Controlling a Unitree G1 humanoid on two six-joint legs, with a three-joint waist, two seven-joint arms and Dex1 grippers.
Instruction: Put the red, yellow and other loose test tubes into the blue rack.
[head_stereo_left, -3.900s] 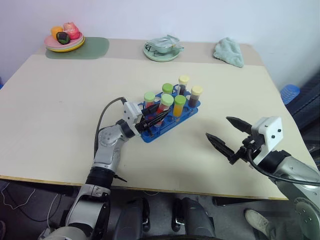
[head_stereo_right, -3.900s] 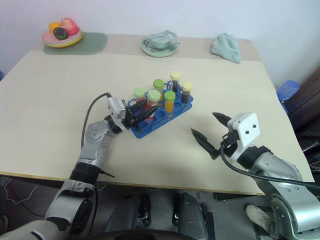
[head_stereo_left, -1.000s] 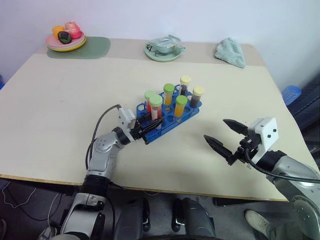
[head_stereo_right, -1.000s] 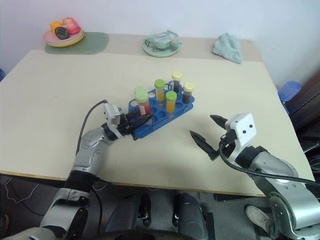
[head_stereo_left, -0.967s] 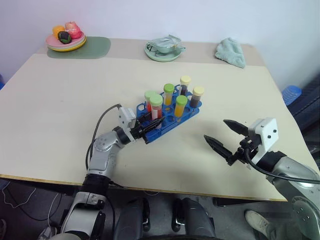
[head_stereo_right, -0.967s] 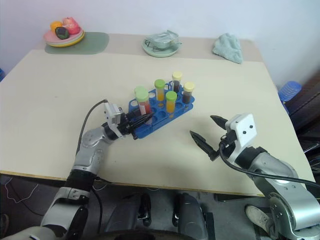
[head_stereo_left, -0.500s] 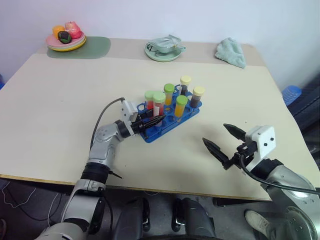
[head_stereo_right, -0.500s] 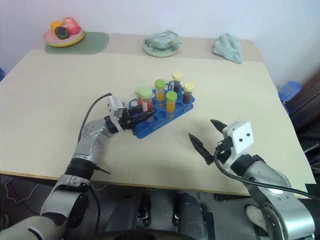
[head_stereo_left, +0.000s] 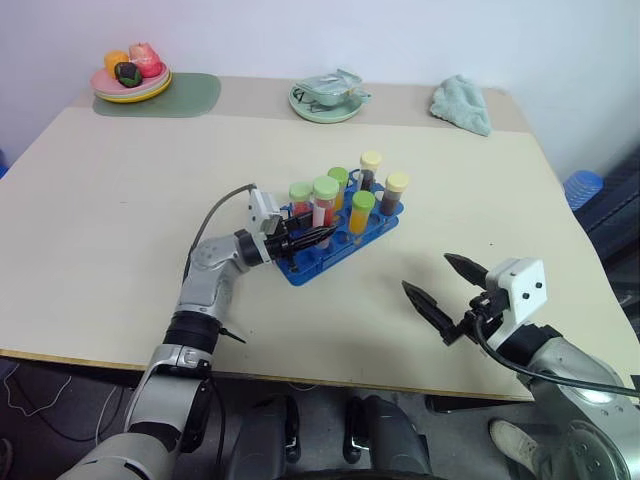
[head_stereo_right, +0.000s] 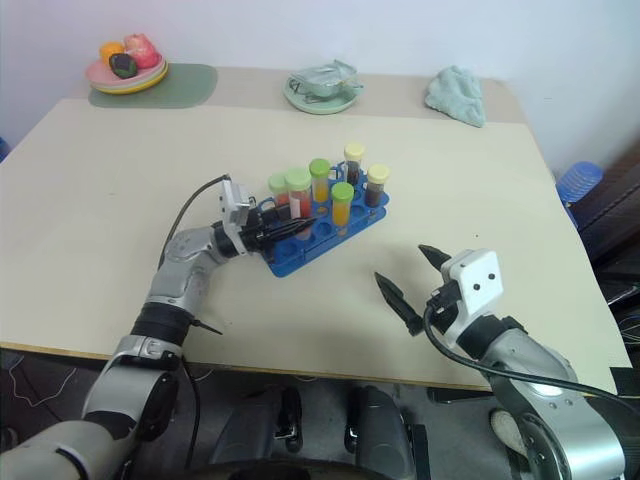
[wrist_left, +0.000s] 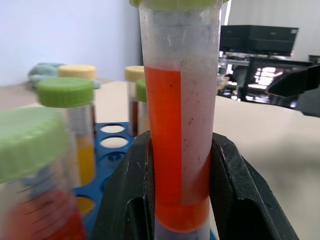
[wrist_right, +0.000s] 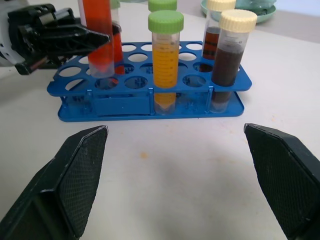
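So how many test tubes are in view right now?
6. Five stand in the blue rack: three green-capped tubes, and two yellow-capped tubes at its far end. The left gripper holds the sixth, a red tube, at the rack's left end.

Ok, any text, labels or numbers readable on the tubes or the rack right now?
None readable.
Red tube in the left gripper: faint graduation marks, no legible numbers.
Orange tube: scale lines only, too small to read.
Rack: no print visible.
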